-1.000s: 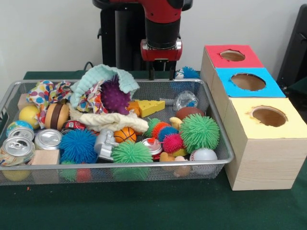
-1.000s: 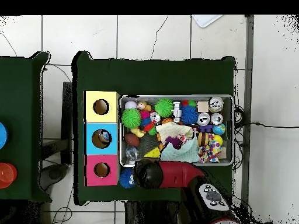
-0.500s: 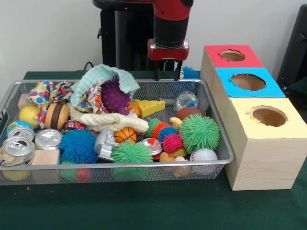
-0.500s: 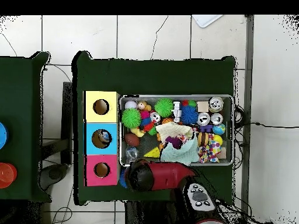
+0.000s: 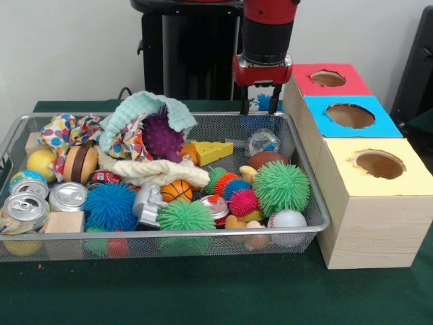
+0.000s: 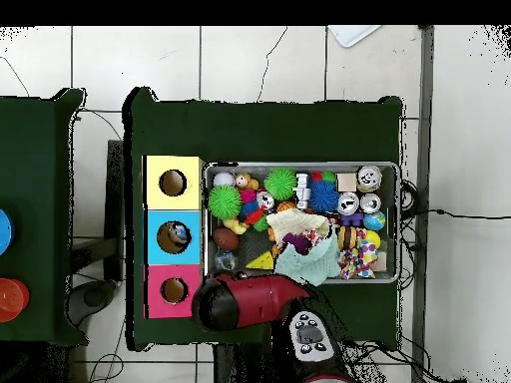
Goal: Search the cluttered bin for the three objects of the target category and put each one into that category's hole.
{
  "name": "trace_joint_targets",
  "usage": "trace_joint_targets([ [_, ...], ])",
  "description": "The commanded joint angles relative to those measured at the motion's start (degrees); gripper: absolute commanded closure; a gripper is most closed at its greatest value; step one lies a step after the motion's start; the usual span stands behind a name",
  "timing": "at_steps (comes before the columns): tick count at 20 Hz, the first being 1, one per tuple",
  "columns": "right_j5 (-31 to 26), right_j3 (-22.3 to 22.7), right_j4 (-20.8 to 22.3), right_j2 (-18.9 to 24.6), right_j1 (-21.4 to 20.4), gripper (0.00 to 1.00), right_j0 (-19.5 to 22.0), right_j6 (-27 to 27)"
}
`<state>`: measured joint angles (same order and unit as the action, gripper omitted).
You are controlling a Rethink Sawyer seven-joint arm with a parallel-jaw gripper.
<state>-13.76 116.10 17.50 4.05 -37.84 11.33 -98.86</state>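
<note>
1. The bench (image 5: 203, 298) is covered in dark green cloth; it carries a wire mesh bin (image 5: 203, 233) and, just beside the bin, a row of three wooden boxes
2. The boxes have a yellow top (image 5: 379, 166), a blue top (image 5: 348, 115) and a red top (image 5: 327, 78), each with one round hole; in the overhead view something small shows inside the blue box's hole (image 6: 179, 235)
3. The bin is crowded: a mint cloth (image 5: 145, 108) over a purple spiky ball (image 5: 162, 137), a cheese wedge (image 5: 213, 152), drink cans (image 5: 67, 196), a large green fuzzy ball (image 5: 281, 186), a small basketball (image 5: 176, 190) and a baseball (image 5: 287, 219), all lying inside it
4. The gripper (image 5: 260, 105) hangs above the bin's far rim, close to the red box; its two dark fingers (image 5: 244, 101) stand apart with nothing between them; a blue fuzzy ball (image 5: 262, 101) sits behind them on the bench
</note>
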Motion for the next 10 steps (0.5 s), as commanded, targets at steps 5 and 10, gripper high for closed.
trace_joint_targets([
  [5,4.7,-4.6,-2.6,3.0,1.5,0.0,0.3,-9.2],
  [10,7.6,-7.3,-1.8,1.8,9.4,0.0,0.1,-9.3],
])
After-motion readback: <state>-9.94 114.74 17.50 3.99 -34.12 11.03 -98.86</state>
